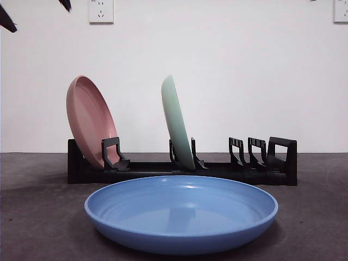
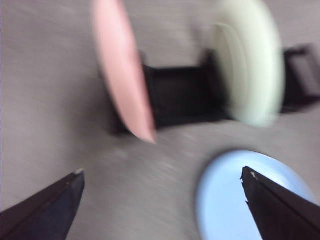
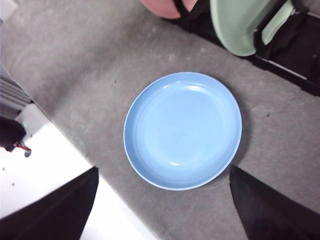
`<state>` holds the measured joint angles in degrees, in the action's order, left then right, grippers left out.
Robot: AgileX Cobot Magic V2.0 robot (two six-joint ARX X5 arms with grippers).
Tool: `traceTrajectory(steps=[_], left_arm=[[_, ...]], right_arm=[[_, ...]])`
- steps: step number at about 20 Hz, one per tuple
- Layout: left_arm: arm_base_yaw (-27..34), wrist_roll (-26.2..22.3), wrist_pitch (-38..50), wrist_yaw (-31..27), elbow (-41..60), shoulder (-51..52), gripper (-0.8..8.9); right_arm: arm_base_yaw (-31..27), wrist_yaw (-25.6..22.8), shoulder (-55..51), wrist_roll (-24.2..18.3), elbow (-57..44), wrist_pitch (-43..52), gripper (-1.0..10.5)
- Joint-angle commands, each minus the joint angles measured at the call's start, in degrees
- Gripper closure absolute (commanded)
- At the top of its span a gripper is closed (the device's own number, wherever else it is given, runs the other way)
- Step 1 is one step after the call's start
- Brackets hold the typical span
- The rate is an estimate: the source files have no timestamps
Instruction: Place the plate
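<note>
Table (image 1: pixel 32 217) is grey, with everything sitting on it. Black dish rack (image 1: pixel 217 173) runs across the back. Blue plate (image 1: pixel 181 213) lies flat on the table just in front of the rack, right way up, nothing touching it. Pink plate (image 1: pixel 89 120) stands on edge in the rack's left-end slot, green plate (image 1: pixel 176 122) on edge in a middle slot; right-hand slots hold nothing. Left gripper (image 2: pixel 162 177) is up above the table near the blue plate and rack, jaws spread, view blurred. Right gripper (image 3: pixel 162 172) hangs high over the blue plate, jaws spread, holding nothing.
</note>
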<state>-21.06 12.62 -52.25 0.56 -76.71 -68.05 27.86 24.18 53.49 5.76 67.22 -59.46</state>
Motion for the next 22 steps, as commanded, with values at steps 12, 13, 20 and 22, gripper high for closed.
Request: traceTrajectory(steps=[12, 13, 20, 22], left_arm=[[-6.80, -13.31, 2.64, -33.55, -20.63, -30.95, 3.14], [-6.80, -13.49, 2.82, -34.67, -20.63, -31.91, 3.15], [-6.34, -13.00, 4.13, -36.28, -20.63, -36.48, 3.71], [-6.12, -12.15, 3.85, -36.26, -20.63, -36.92, 4.18]], right_arm=[[-11.78, 12.70, -15.78, 0.31, -14.78, 4.20, 5.3], [-11.78, 13.46, -15.91, 0.35, -14.78, 4.22, 5.3], [-11.76, 14.84, -15.91, 0.68, -14.78, 4.15, 5.3], [-11.76, 14.84, -15.91, 0.68, -14.78, 4.15, 5.3]])
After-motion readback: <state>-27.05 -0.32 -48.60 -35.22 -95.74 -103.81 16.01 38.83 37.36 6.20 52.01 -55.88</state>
